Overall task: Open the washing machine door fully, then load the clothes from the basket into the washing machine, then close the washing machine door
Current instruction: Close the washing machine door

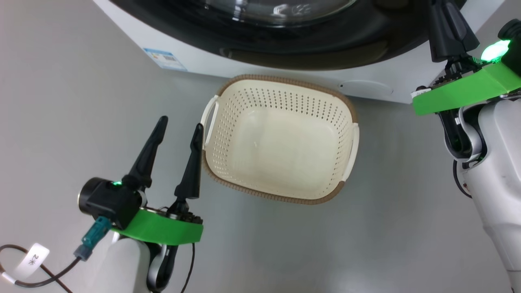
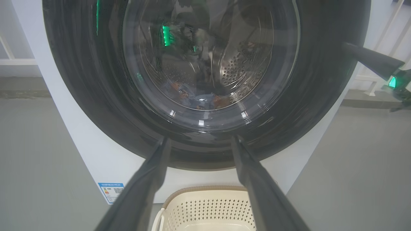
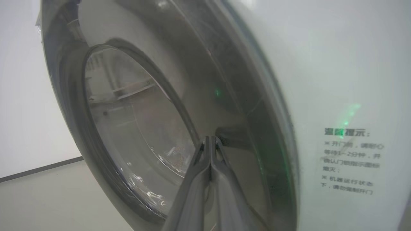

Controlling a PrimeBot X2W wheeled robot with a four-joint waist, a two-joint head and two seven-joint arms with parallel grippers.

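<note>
The washing machine (image 1: 195, 53) stands ahead, and the washing machine door (image 2: 80, 96) lies flush against its front. Through the glass bowl, the clothes (image 2: 199, 99), light blue with orange-brown prints, lie low in the steel drum. On the floor before the machine sits the basket (image 1: 285, 81), with nothing in it. My left gripper (image 1: 180, 123) is open beside the basket's left handle, fingers pointing at the door. My right gripper (image 3: 210, 138) is shut with nothing in it, its tips against the door's black rim (image 3: 244, 96) on the right side.
The floor around the basket is smooth grey. A cable with a white tag (image 1: 32, 256) trails at my lower left. A blue label (image 1: 165, 58) and a round white cap (image 1: 366, 87) mark the machine's base. A white railing (image 2: 385, 38) stands right of the machine.
</note>
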